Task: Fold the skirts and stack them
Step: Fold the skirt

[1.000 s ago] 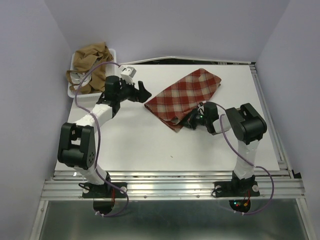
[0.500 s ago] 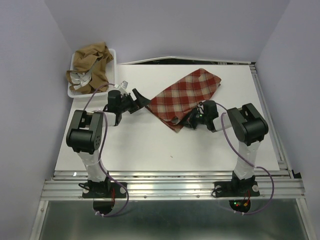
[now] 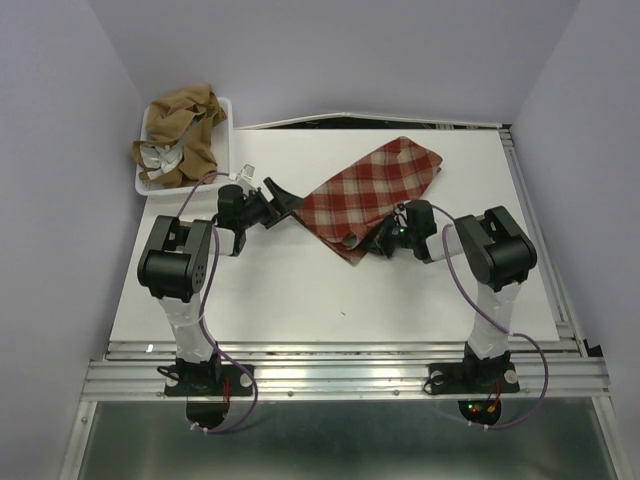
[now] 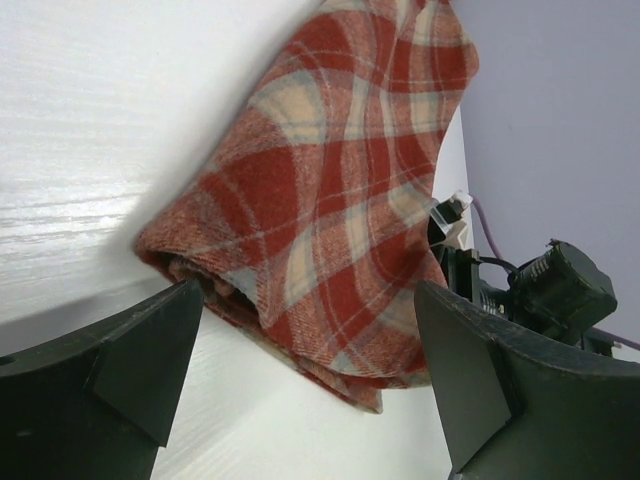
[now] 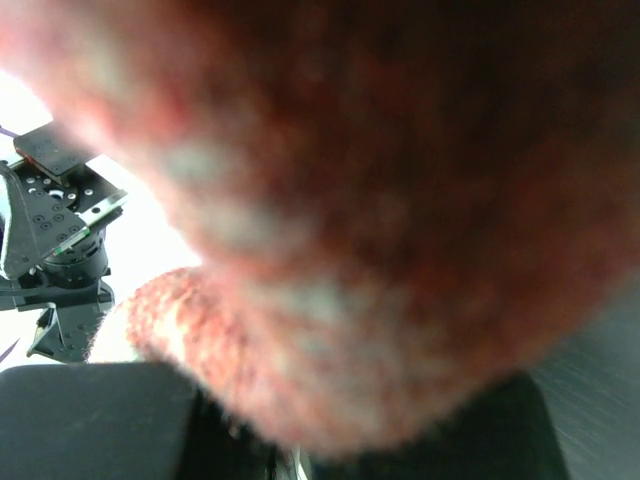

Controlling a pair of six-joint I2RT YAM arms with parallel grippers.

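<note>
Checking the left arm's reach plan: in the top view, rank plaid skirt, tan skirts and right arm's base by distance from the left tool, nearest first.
From the left tool:
1. plaid skirt: just to its right, nearest corner right at the tool.
2. tan skirts: heaped in the white tray, far left corner.
3. right arm's base: near edge, right side.

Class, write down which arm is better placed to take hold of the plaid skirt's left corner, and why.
Left. The left hand, open, is right at that corner; the right hand is at the plaid skirt's near edge, farther off.
</note>
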